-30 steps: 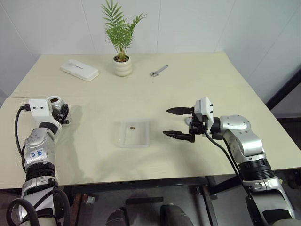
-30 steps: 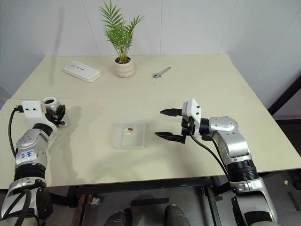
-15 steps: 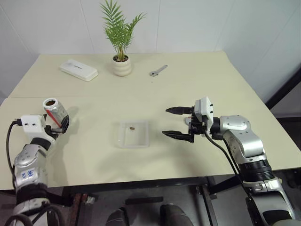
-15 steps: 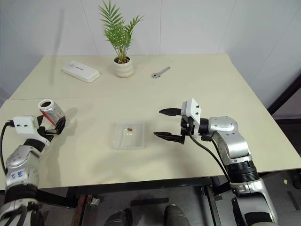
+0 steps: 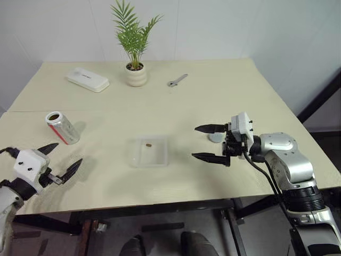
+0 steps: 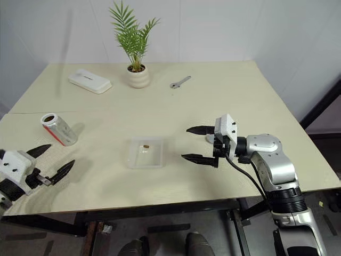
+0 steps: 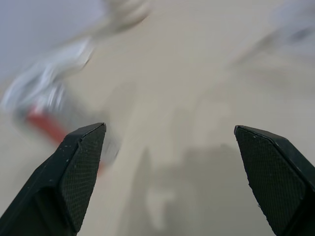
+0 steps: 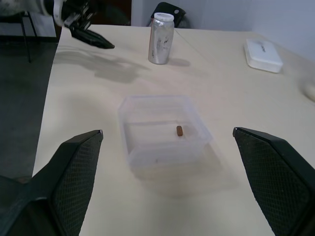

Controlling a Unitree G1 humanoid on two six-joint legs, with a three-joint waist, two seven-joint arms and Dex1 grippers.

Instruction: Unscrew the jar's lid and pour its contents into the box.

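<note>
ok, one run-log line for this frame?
jar: upright on table, open, released | contents: in box | lid: on table | left gripper: open | right gripper: open

It looks like a robot test lab: a plain cream bench (image 5: 224, 90) before bare white walls (image 5: 213, 26), with one potted palm (image 5: 134, 50) and a wrench (image 5: 177, 80).

Even, bright indoor light falls from above on the pale table (image 5: 213, 90), with soft shadows lying beside the jar (image 5: 63, 127), the plant pot (image 5: 135, 76) and under both arms, and no harsh glare. The head views and the right wrist view are sharp. The left wrist view is heavily smeared by motion blur, only its own black fingertips (image 7: 81, 172) staying crisp
</note>
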